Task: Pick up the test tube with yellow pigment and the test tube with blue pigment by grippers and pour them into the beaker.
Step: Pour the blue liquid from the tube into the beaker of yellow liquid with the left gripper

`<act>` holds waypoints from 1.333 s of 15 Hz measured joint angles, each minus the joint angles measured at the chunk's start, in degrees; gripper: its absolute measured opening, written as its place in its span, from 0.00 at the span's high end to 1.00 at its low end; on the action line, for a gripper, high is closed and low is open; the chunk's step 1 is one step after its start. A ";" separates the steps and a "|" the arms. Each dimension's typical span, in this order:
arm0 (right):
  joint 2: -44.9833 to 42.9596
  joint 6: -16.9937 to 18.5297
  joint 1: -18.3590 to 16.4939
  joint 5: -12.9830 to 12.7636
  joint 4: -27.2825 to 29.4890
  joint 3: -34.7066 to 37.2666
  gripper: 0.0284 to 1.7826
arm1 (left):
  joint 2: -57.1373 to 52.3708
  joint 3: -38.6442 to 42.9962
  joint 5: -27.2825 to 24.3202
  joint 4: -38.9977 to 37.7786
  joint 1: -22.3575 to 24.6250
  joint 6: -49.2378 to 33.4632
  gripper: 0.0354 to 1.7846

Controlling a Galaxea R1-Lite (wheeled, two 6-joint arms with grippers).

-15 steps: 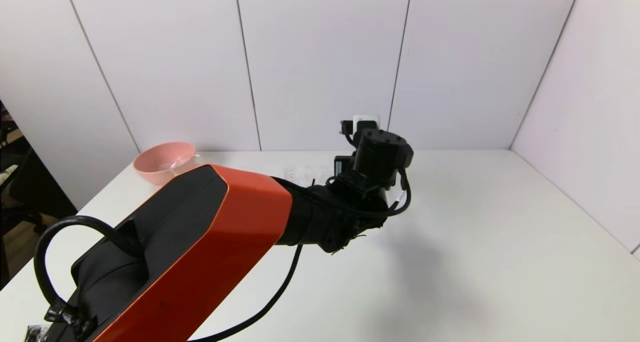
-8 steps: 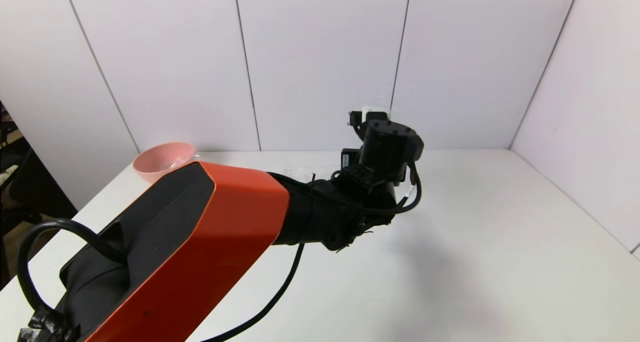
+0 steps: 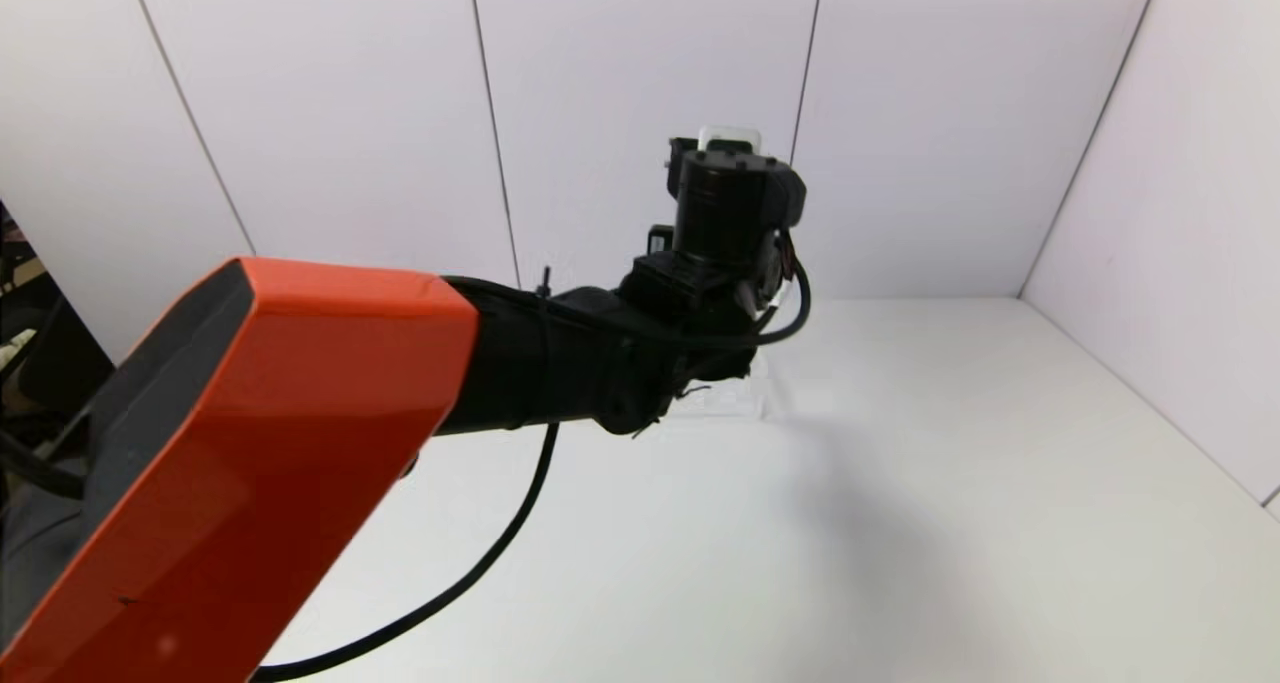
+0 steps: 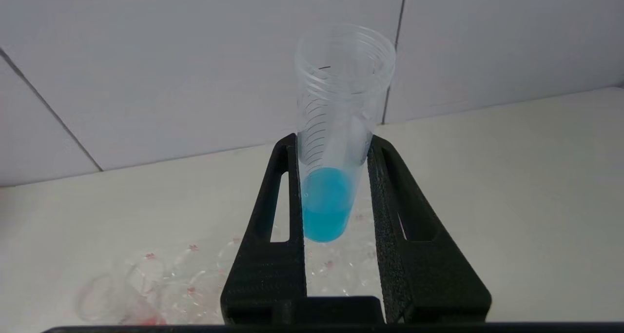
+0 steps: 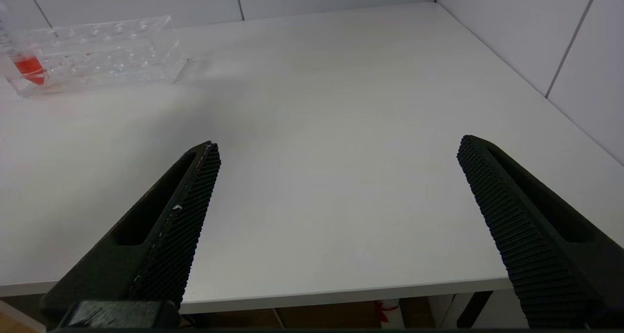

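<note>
Left gripper (image 4: 336, 145) clamping blue-pigment tube (image 4: 336, 143) above rack (image 4: 195, 284), mid-lift; nxt: carrying to beaker, tilting. Right gripper (image 5: 336, 152) idling wide open, empty.

- Open white table (image 5: 341, 128) is seen ahead of the right gripper (image 5: 336, 186), whose fingers are spread wide with nothing between them.
- The back middle of the table is occupied by a clear tube rack (image 5: 97, 55) holding a red-liquid tube (image 5: 27, 67).
- The table is bounded by white wall panels (image 3: 640, 113) behind and at the right side.
- The air over the middle of the table is taken up by the raised left arm (image 3: 560, 353), carrying the test tube with blue pigment (image 4: 331, 177) above the rack.
</note>
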 joint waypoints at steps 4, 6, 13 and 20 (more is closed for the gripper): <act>0.00 0.00 0.02 0.00 0.00 0.00 0.00 | -7.39 0.39 -1.22 4.25 2.97 3.55 0.78; 0.00 -0.02 0.05 -0.02 0.00 0.00 0.00 | -11.50 0.93 -3.43 7.97 6.19 3.99 0.78; 0.00 0.00 0.02 -0.02 0.00 0.00 0.00 | -25.31 9.37 -22.08 13.90 25.95 9.92 0.78; 0.00 0.00 0.02 -0.02 0.00 0.00 0.00 | -29.66 19.26 -44.37 13.42 47.85 9.91 0.78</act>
